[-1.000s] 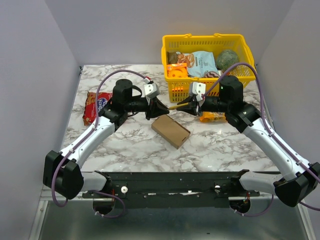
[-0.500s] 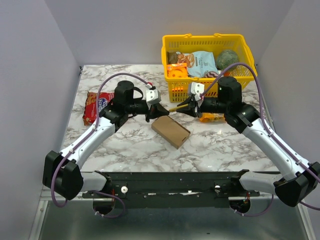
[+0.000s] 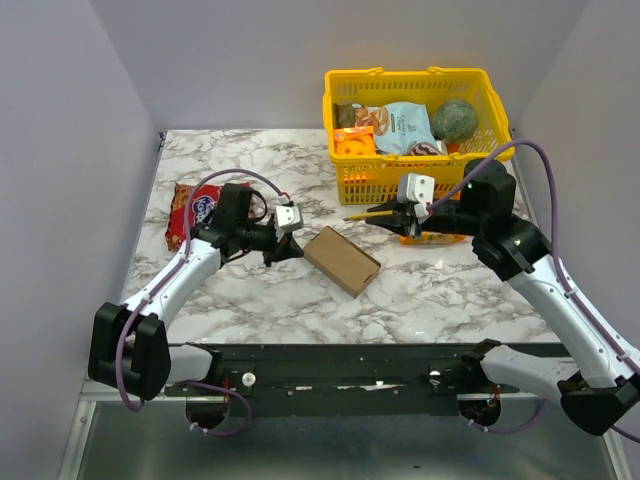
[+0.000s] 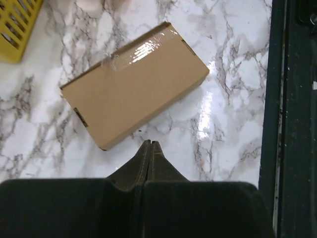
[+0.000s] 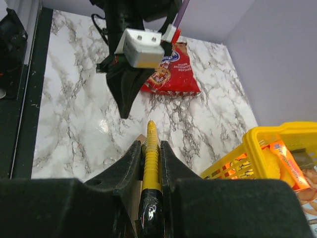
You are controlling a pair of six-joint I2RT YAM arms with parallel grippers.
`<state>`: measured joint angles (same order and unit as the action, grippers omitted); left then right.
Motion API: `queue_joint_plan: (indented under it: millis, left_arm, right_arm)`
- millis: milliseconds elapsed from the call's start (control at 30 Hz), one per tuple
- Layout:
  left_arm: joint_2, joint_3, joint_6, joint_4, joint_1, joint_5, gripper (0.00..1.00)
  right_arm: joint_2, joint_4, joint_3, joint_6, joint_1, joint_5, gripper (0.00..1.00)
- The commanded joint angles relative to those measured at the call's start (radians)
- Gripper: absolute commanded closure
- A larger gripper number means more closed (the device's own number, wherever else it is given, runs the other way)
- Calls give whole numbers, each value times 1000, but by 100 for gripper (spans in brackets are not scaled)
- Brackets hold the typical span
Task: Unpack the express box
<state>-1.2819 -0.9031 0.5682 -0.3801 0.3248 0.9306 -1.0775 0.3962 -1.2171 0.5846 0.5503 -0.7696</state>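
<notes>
**While the express box is lying taped shut, both grippers are sitting clenched**

Though its flaps are closed, the express box (image 3: pixel 342 261) is lying flat and turned diagonally near the middle of the marble table (image 3: pixel 440 290), between the two arms. A strip of clear tape (image 4: pixel 141 49) is running along one long edge of its top.

The left gripper (image 3: pixel 285 250) is hovering low just beside the box's left edge. Its jaws are pressed fully together on nothing, and a thin sliver of table is showing between its tips and the cardboard in the left wrist view.

The right gripper (image 3: pixel 385 212) is clamping a slim yellow tool (image 3: pixel 362 213), which is pointing out past the fingertips toward the left arm. It is hanging above the table behind the box, apart from it. An orange packet (image 3: pixel 428 237) is lying beneath that wrist.

A yellow plastic basket (image 3: pixel 372 178) is standing at the back of the table, holding snack packs and a round green item (image 3: pixel 455 118). A red snack bag (image 3: pixel 185 210) is lying near the table's left edge, behind the left arm.
</notes>
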Motion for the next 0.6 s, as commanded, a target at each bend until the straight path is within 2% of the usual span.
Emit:
queue_joint_plan:
  millis: [0, 100, 133, 167, 233, 267, 333, 467, 567]
  left_arm:
    - [18, 7, 7, -34, 2, 13, 99]
    - [23, 6, -183, 105, 5, 69, 86]
    - [26, 1, -236, 145, 6, 76, 76]
    - [27, -2, -337, 185, 8, 85, 73]
    - [30, -5, -436, 311, 13, 93, 66]
    - [30, -8, -529, 351, 14, 97, 64]
    - [24, -14, -602, 447, 25, 99, 60]
    - [-3, -28, -703, 558, 49, 94, 59]
    - [-28, -20, -873, 725, 56, 80, 60]
  right_arm:
    - [10, 23, -25, 17, 0, -20, 100]
    - [-7, -3, -28, -32, 2, -10, 100]
    - [-13, -14, -30, -64, 0, -8, 100]
    - [-16, -37, -29, -78, 0, -7, 100]
    - [-21, -63, -25, -118, -1, -7, 100]
    - [-28, -85, -25, -130, 0, -4, 100]
    - [-41, -103, -30, -166, 2, -2, 99]
    - [-62, -151, -41, -224, 0, -2, 100]
    - [-81, -168, -48, -261, 0, 9, 99]
